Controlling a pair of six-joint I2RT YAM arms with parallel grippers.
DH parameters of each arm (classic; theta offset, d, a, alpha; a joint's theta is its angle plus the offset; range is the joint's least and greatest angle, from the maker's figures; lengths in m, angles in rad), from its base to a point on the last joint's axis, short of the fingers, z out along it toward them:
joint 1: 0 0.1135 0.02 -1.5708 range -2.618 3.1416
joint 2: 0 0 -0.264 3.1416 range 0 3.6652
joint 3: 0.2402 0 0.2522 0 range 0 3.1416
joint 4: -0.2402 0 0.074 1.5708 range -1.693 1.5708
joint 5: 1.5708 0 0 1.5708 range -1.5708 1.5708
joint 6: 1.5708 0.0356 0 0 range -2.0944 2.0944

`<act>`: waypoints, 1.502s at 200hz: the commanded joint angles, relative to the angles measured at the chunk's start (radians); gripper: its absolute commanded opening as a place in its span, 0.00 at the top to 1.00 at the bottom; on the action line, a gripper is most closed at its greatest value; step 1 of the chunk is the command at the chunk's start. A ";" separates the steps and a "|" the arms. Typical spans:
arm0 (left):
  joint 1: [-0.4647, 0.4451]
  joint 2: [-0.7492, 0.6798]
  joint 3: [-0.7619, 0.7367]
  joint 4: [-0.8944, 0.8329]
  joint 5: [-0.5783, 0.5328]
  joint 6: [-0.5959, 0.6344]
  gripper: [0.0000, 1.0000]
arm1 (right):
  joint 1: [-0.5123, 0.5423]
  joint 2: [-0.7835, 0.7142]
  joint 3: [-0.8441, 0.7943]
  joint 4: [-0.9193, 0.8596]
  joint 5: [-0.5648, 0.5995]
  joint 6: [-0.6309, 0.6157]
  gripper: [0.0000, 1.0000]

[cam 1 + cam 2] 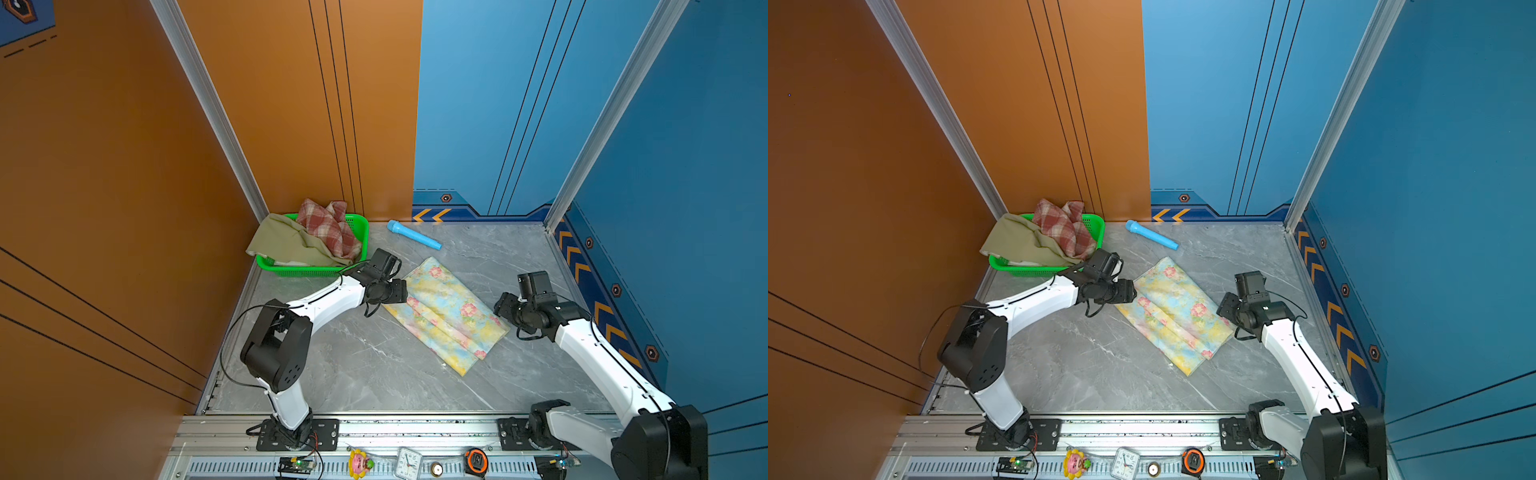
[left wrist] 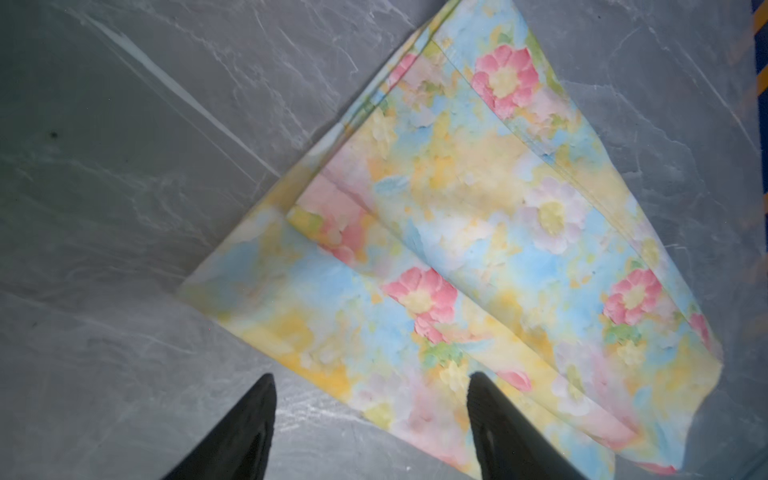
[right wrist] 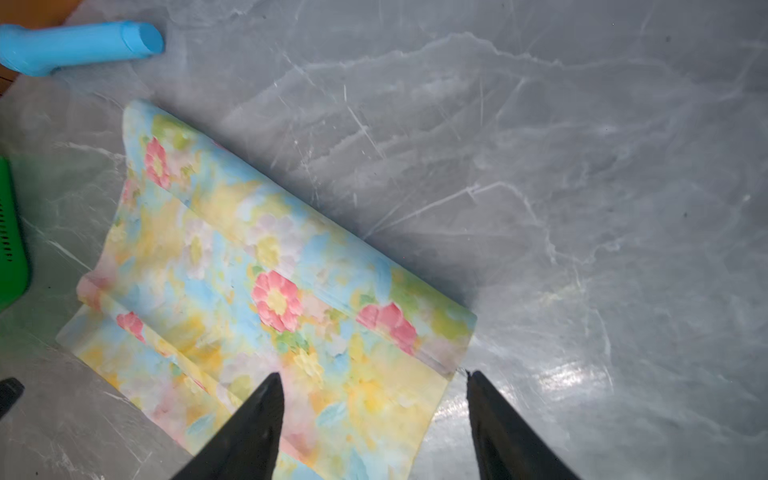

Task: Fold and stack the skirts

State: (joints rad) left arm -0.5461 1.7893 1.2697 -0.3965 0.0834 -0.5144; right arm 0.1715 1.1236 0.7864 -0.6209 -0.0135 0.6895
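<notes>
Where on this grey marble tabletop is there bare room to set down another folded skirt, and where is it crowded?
Free: the near patch between the pastel floral cloth skirt and the front aluminium rail; also the far-right stretch between the light-blue plastic tube and the blue wall. Crowded: the far-left corner, with the green plastic mesh basket and left gripper.

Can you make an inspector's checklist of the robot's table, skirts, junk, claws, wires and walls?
Surface: grey marble table, no spills seen.
Job's things: floral skirt folded flat on the table; plaid skirt and olive skirt crumpled in the green basket, olive one over its rim.
Clutter: blue tube near the back wall; clock and tape measure on the front rail.
Grippers: left gripper and right gripper open, empty, at the floral skirt's two ends.
Cables: black cable loops off the left arm.
Surroundings: orange wall, blue wall.
</notes>
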 commanded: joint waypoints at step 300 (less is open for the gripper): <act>-0.044 -0.250 -0.175 -0.083 -0.115 -0.043 0.23 | 0.014 0.196 0.096 0.109 -0.025 -0.053 0.31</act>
State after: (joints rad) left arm -0.6434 1.4406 0.9848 -0.4694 -0.0055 -0.6312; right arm 0.1570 1.3926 0.9798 -0.4786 -0.0475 0.5594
